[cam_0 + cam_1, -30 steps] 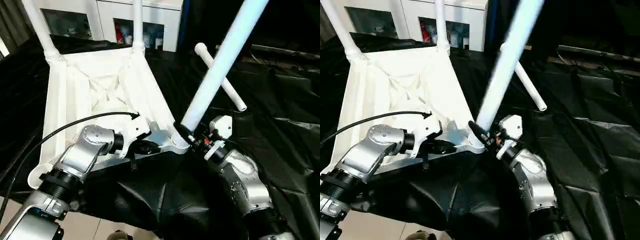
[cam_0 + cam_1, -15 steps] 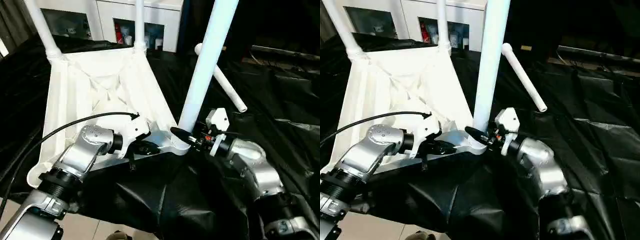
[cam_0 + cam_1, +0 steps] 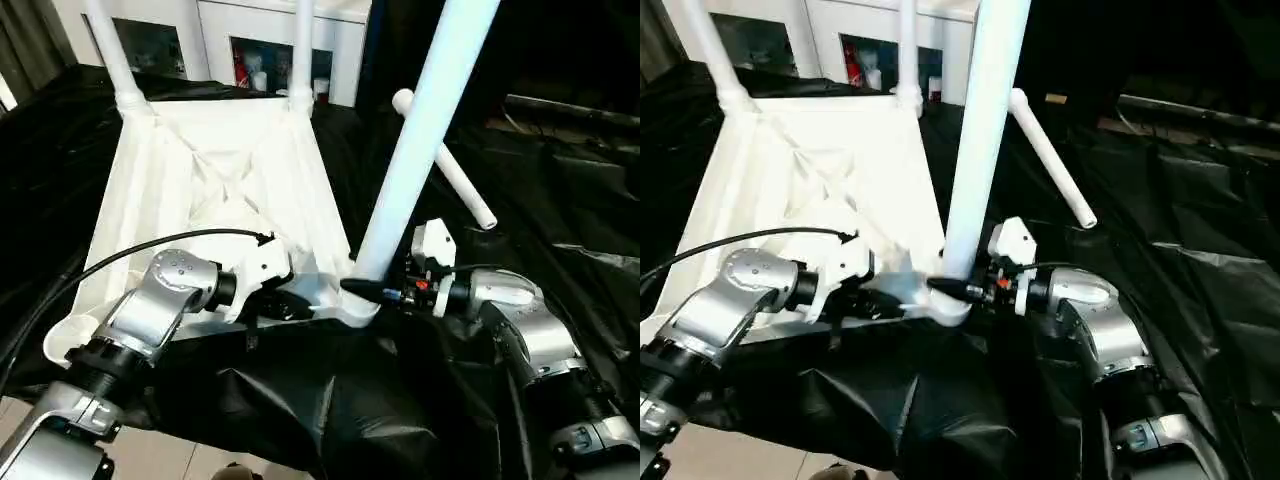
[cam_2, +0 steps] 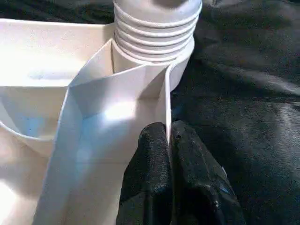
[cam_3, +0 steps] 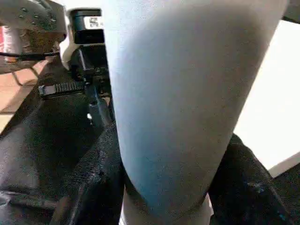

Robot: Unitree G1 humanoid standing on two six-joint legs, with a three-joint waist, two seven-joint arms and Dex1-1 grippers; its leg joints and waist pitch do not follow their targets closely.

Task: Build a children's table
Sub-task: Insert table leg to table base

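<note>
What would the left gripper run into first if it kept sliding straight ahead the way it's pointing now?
Most likely the ribbed base of the leg standing in the tabletop's near corner socket. The left gripper, pinched on the tabletop's thin edge wall, points along that wall toward it.

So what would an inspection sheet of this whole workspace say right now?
Surface: black sheet, wrinkled, covering the work area.
Job's things: white tabletop lies underside up; two legs stand in its far corners; a third leg stands in the near corner socket; a fourth leg lies loose on the sheet.
Clutter: nothing seen.
Grippers: left gripper pinches a thin rib of the tabletop beside that socket; right gripper has its jaws around the third leg's base.
Cables: black cable arcs over the left arm.
Surroundings: white glass-door cabinet behind.
</note>
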